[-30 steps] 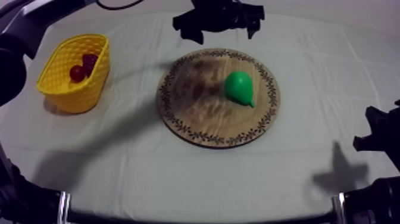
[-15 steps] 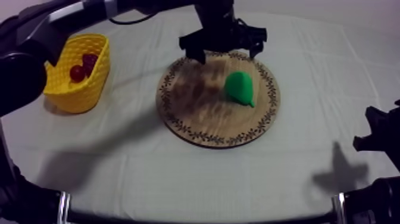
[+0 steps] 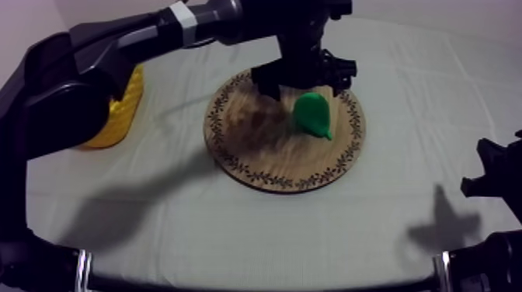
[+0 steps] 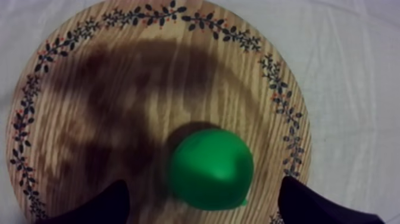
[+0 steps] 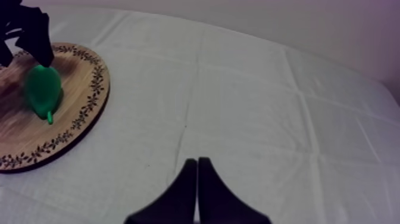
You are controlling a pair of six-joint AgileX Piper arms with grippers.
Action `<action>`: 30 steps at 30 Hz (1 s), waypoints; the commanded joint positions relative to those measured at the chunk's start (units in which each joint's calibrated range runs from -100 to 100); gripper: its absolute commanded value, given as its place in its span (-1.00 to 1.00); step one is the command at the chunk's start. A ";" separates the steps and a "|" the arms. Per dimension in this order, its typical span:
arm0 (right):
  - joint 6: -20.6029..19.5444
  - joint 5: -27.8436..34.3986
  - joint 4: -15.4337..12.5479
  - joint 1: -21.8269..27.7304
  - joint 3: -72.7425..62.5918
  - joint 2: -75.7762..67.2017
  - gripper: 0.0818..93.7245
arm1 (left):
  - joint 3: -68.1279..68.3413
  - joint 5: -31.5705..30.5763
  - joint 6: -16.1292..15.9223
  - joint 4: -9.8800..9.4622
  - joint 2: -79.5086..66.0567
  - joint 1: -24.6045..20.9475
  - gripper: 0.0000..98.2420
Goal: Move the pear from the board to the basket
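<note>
A green pear lies on the right half of the round wooden board. My left gripper hangs just behind and above it, open, at the end of an arm that reaches in from the upper left. In the left wrist view the two black fingers stand wide apart on either side of the pear over the board, not touching it. My right gripper is shut on nothing, low at the right side. The yellow basket at the left is mostly hidden behind my left arm.
The right wrist view has the board, the pear and my left gripper over its far side. Grey-white cloth covers the table in front of the board and to its right.
My left gripper has come forward from the back of the table and down over the pear. Its arm now covers most of the basket. The right arm and the pear have not moved.
</note>
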 commanded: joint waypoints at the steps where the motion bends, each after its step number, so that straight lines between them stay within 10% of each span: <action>1: 0.01 0.00 0.01 0.00 0.05 0.01 -0.99 | -1.55 0.41 -0.15 -0.06 1.20 0.00 0.86; 30: 0.01 0.00 0.01 0.00 0.05 0.01 -0.99 | -17.81 7.72 -7.68 -2.55 17.08 0.25 0.53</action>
